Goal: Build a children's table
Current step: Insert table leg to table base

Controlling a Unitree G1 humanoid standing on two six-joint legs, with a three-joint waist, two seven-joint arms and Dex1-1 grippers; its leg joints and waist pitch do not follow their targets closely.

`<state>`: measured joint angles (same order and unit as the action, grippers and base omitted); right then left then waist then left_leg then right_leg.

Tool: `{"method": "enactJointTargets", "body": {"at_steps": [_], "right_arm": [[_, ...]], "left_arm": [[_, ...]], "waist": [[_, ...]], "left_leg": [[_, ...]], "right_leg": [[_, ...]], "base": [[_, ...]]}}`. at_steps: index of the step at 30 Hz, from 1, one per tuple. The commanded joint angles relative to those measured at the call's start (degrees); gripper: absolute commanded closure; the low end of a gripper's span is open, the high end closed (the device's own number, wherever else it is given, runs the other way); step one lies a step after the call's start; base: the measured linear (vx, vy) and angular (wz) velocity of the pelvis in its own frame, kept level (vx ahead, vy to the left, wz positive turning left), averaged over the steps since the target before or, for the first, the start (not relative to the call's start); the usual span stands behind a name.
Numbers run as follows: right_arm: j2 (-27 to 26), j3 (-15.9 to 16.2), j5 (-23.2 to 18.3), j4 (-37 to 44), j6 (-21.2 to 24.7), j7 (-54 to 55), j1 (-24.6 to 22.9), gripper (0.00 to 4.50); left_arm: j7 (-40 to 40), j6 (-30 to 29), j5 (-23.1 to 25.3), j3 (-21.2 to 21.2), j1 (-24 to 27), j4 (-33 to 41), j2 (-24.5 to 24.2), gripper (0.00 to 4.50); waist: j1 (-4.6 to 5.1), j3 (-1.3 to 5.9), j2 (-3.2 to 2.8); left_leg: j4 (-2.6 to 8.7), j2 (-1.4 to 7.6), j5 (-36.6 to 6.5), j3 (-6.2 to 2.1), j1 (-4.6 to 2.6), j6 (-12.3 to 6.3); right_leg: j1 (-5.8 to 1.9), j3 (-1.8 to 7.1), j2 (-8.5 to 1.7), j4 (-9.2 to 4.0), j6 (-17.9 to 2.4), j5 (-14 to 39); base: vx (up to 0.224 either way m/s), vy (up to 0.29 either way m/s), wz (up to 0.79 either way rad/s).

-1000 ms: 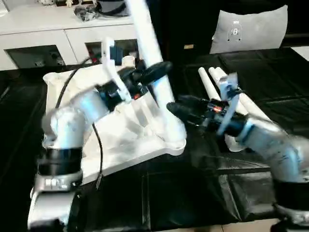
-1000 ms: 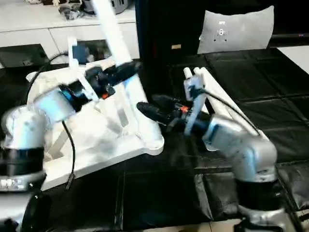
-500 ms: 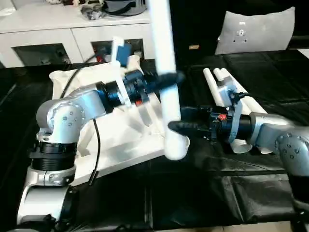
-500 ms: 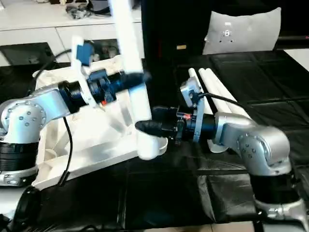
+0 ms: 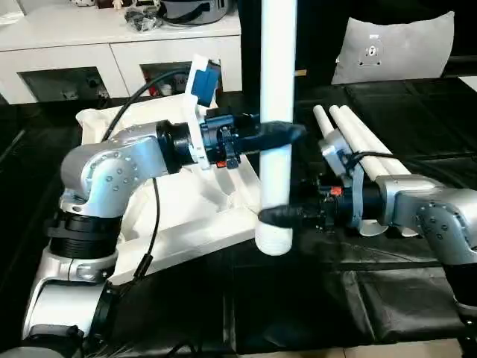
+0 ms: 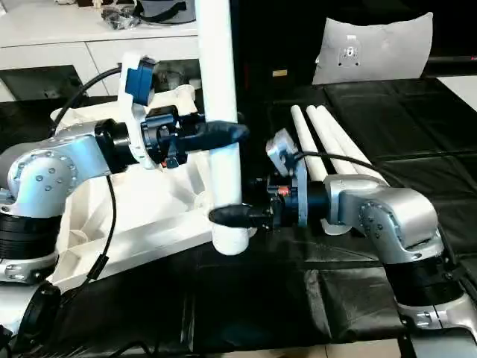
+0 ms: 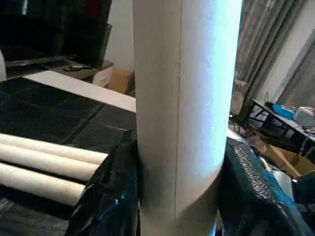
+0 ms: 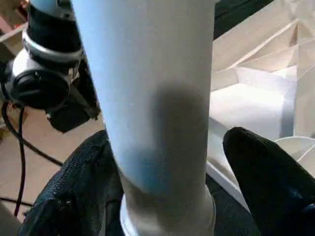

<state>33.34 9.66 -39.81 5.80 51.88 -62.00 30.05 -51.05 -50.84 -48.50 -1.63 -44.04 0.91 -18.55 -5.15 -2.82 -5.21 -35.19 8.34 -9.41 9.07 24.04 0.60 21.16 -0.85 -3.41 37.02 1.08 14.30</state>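
I hold one white table leg point(image 5: 277, 89) upright; my left gripper point(image 5: 277, 134) is shut on it about halfway up, black fingers point(image 7: 110, 196) pressed against both sides. Its wide lower end point(image 5: 273, 240) hangs at the near right corner of the white table top point(image 5: 186, 216), which lies underside up on the black mat. I cannot tell whether the end touches a corner socket. My right gripper point(image 5: 277, 216) straddles the leg near that end, open, with one finger point(image 8: 69, 196) close to the leg and the other point(image 8: 266, 182) clearly apart from it. More white legs point(image 5: 358, 130) lie side by side behind my right arm.
A white cabinet point(image 5: 112, 52) with glass doors stands at the back left, and a grey-white cushion point(image 5: 395, 45) at the back right. Black padded mat point(image 5: 298, 298) covers the work table in front. My left arm's black cable point(image 5: 153, 231) hangs over the table top.
The leg has swung from a backward-left tilt to upright, still in my left gripper. My right gripper has moved in around its lower end. The camera has also shifted.
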Motion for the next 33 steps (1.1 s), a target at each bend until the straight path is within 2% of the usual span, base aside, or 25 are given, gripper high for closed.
{"method": "enactJointTargets", "body": {"at_steps": [1,2,7,10,15,19,22,28,33], "right_arm": [[0.2,0.8,0.8,-0.3,-1.1,-0.9,1.5,0.77],[0.1,0.7,0.8,-0.4,-1.3,-1.2,1.5,0.77],[-0.1,1.0,0.7,-0.4,-2.1,-2.8,1.2,0.77],[-0.2,1.3,0.8,-0.3,-2.5,-3.5,0.9,1.13],[-0.6,1.8,0.9,-0.3,-2.8,-4.1,0.5,1.5],[-0.9,2.2,1.4,-0.5,-3.0,-4.4,0.1,1.81],[-0.9,2.5,1.5,-0.5,-3.1,-4.6,-0.1,2.18],[-1.0,3.3,2.1,-0.6,-3.4,-4.8,-0.3,2.5],[-1.2,3.4,2.7,-0.7,-3.6,-4.8,-0.7,2.54]], "left_arm": [[-1.0,0.7,0.6,-0.6,-1.9,0.3,-0.1,2.7],[-1.4,0.7,0.7,-1.0,-1.9,0.4,-0.1,2.7],[-2.1,0.9,1.0,-1.7,-1.8,0.6,0.3,2.7],[-2.7,1.0,1.4,-2.3,-2.0,0.5,0.4,2.7],[-3.0,1.2,1.5,-2.6,-2.3,0.3,0.6,2.7],[-3.1,1.3,2.0,-2.5,-2.3,0.3,0.9,2.7],[-3.1,1.2,1.9,-2.5,-2.3,0.4,1.1,2.7],[-3.4,1.5,2.3,-2.8,-2.5,0.0,0.9,2.7],[-4.0,1.6,2.5,-2.9,-2.8,0.1,0.9,2.7]], "waist": [[-0.15,4.03,1.47],[-0.22,4.09,1.33],[-0.1,3.94,1.5],[-0.15,3.95,1.44],[-0.11,3.93,1.25],[-0.14,3.96,1.53],[-0.15,3.96,1.47],[-0.09,3.92,1.39],[-0.11,3.98,1.34]], "left_leg": [[3.23,3.67,-5.5,-1.03,-2.0,-2.37],[3.22,3.69,-5.4,-1.07,-2.07,-2.45],[3.28,3.7,-6.0,-1.05,-1.94,-2.85],[3.3,3.71,-6.3,-1.07,-1.96,-2.66],[3.35,3.74,-7.1,-1.1,-2.06,-2.28],[3.37,3.73,-6.8,-1.09,-2.0,-2.48],[3.33,3.75,-6.7,-1.1,-1.97,-2.55],[3.4,3.74,-7.3,-1.11,-2.02,-2.23],[3.38,3.73,-7.0,-1.12,-2.01,-2.42]], "right_leg": [[-1.9,1.67,-4.32,-4.18,-15.7,0.9],[-1.88,1.64,-4.33,-4.12,-15.8,0.7],[-1.93,1.61,-4.32,-4.24,-16.0,1.0],[-1.91,1.62,-4.37,-4.33,-15.8,2.2],[-1.79,1.63,-4.36,-4.35,-15.8,2.9],[-1.87,1.64,-4.37,-4.31,-15.8,2.1],[-1.84,1.66,-4.39,-4.33,-15.7,2.5],[-1.77,1.64,-4.35,-4.4,-15.6,3.2],[-1.8,1.64,-4.34,-4.33,-15.7,2.3]], "base": [[0.0,0.0,0.0],[0.0,0.0,0.0],[0.0,0.0,0.0],[0.0,0.0,0.0],[0.0,0.0,0.0],[0.0,0.0,0.0],[0.0,0.0,0.0],[0.0,0.0,0.0],[0.0,0.0,0.0]]}}
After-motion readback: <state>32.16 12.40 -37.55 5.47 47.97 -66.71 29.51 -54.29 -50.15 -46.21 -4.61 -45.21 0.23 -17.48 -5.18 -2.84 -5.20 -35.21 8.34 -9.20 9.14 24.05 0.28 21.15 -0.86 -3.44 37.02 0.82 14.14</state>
